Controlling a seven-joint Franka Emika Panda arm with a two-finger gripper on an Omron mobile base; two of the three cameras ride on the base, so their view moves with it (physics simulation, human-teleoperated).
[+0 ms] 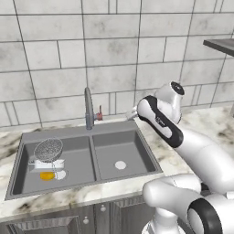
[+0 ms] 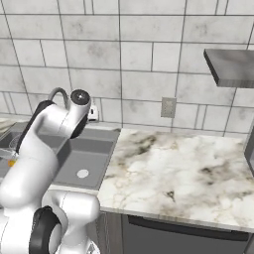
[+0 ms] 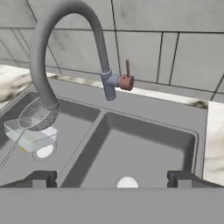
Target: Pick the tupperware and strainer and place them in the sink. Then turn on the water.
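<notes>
Both things lie in the left basin of the sink [image 1: 82, 132], so the placing looks done and the water step is in hand. The strainer [image 1: 48, 149], a round dome of fine silver mesh, leans on the tupperware [image 1: 49, 164], a flat pale translucent box with rounded corners; an orange item [image 1: 46, 176] sits just beside them, too small to name. The tap [image 3: 57, 39] is a tall curved grey tube, its spout over the left basin, and no stream falls from it. A small reddish lever [image 3: 127, 78] stands at its base. The fingers [image 3: 111, 179] are spread wide and empty, over the right basin. Next they likely must reach that lever and push it. To the right runs smooth marbled worktop [image 2: 188, 168].
</notes>
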